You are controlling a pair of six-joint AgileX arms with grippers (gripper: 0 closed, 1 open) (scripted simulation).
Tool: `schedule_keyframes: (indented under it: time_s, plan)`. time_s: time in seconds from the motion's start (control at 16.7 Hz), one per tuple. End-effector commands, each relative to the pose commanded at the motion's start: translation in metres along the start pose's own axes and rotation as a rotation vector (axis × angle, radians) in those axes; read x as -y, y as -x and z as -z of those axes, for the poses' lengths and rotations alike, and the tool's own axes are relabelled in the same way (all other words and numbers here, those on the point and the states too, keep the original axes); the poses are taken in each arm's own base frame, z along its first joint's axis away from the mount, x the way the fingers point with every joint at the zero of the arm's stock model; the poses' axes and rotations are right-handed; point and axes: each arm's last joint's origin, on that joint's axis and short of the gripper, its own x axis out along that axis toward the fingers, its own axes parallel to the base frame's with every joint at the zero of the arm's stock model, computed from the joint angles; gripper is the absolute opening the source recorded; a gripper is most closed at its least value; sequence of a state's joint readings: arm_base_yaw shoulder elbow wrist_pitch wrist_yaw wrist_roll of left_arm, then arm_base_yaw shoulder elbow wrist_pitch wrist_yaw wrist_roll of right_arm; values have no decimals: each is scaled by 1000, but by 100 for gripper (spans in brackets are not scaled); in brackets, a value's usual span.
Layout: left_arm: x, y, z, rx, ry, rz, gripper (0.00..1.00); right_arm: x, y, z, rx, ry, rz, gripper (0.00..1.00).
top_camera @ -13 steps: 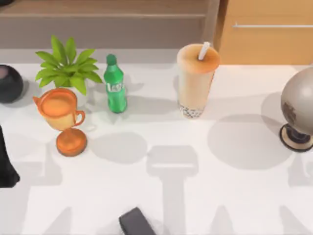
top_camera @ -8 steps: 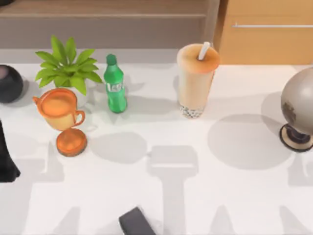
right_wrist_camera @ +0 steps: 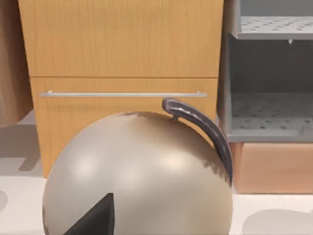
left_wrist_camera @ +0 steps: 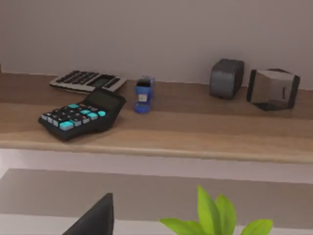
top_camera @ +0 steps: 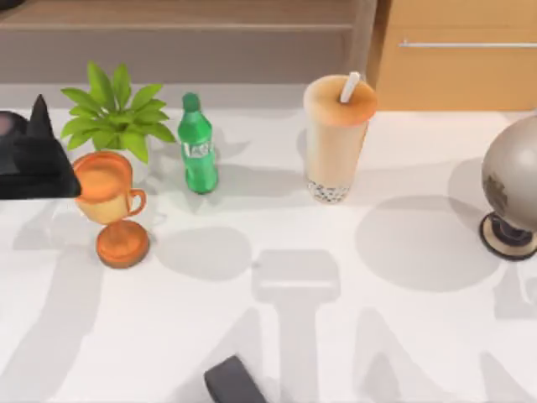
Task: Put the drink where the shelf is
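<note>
While you look down from the top view, one drink [top_camera: 337, 138], a milk tea cup with a white straw, stands upright at upper centre on the white table [top_camera: 352, 336], just below the long brown shelf [top_camera: 180, 38] and well apart from your left gripper [top_camera: 35, 159] at the far left edge. You cannot tell how that gripper's fingers stand. You count one green soda bottle [top_camera: 196, 144], one leafy plant [top_camera: 113, 117], one orange trophy cup [top_camera: 109, 206] and one grey globe [top_camera: 513, 185] at the right edge, with an orange-wood cabinet [top_camera: 457, 54] in the upper right. On the shelf board in the left wrist view sit two calculators [left_wrist_camera: 80, 117], one blue stapler [left_wrist_camera: 143, 94] and two dark boxes [left_wrist_camera: 226, 77].
</note>
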State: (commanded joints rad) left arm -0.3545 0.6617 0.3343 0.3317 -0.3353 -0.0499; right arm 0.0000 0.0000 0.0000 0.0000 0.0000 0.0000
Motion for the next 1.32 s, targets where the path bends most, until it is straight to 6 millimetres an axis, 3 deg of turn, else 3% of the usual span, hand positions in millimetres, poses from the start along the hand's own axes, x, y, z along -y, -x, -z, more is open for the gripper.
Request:
schedule_keyframes:
  time_s: [0.18, 0.36, 0.54, 0.78, 1.02, 1.32]
  plan:
    - [46, -40, -7, -33, 9, 3, 100, 0, 0, 0, 0, 0, 0, 100]
    - [109, -75, 10, -69, 1, 4, 100, 0, 0, 0, 0, 0, 0, 100]
    - [177, -92, 50, -96, -19, 4, 100, 0, 0, 0, 0, 0, 0, 100]
    - [248, -86, 115, -108, -45, 5, 100, 0, 0, 0, 0, 0, 0, 100]
    - [283, -70, 155, -102, -51, 7, 100, 0, 0, 0, 0, 0, 0, 100]
    - [287, -67, 161, -100, -50, 8, 100, 0, 0, 0, 0, 0, 0, 100]
